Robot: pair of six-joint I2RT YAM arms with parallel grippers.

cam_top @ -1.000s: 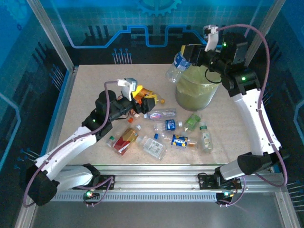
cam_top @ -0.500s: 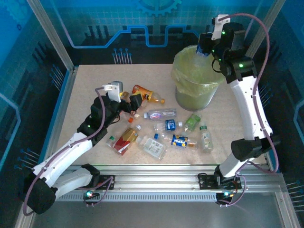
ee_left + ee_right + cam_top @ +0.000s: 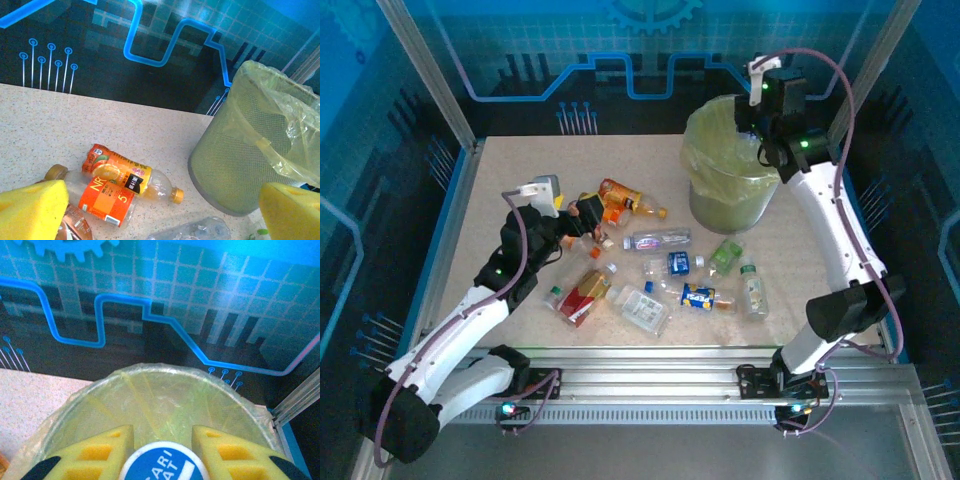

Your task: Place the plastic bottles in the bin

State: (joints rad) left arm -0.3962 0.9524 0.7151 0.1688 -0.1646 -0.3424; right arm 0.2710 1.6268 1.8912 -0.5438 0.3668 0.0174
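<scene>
Bin (image 3: 725,205): reference point.
Right gripper (image 3: 162,450): clamped on a blue-labelled bottle (image 3: 163,469), directly over the bin's mouth; we judge this one nearly delivered.
Left gripper (image 3: 162,200): jaws wide, empty, left of the bin.
Loose bottles (image 3: 660,240): we count roughly ten before the bin, all yet to be binned.

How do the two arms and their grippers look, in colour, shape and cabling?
Both arms have white tube-like links with black joints and small green lights: left arm, right arm. A thin purple cable loops along each. The left gripper and right gripper carry yellow foam pads.
</scene>
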